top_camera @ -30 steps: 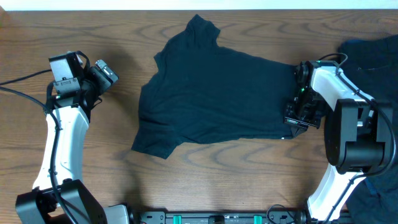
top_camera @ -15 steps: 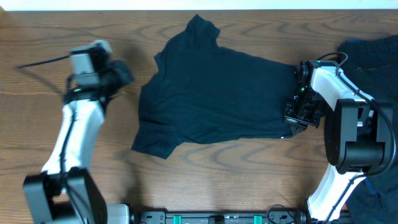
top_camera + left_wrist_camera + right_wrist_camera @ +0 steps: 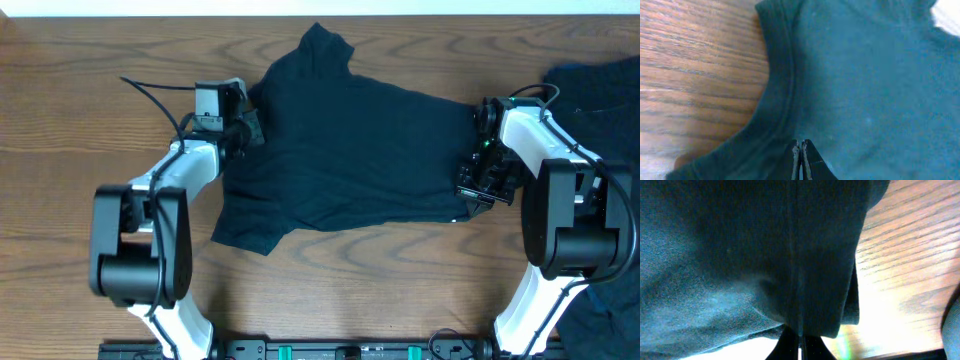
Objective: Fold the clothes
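A dark navy T-shirt (image 3: 350, 150) lies spread flat on the wooden table, one of the clothes. My left gripper (image 3: 250, 128) is at its left edge, shut. In the left wrist view its closed tips (image 3: 801, 150) hover over the fabric (image 3: 865, 75) just inside a stitched curved hem (image 3: 782, 75), with nothing visibly pinched. My right gripper (image 3: 468, 195) sits at the shirt's right edge. The right wrist view shows it (image 3: 800, 339) shut on the shirt (image 3: 740, 255), whose hem bunches into the jaws and drapes over them.
More dark clothes lie heaped at the table's far right (image 3: 600, 85) and by the right arm's base (image 3: 615, 300). Bare wood (image 3: 100, 60) shows to the left of the shirt and in front of it. A cable trails from the left arm.
My left arm swung from the table's left side over to the shirt's left edge, and its gripper went from open to shut on the way. The right arm and shirt stayed still.
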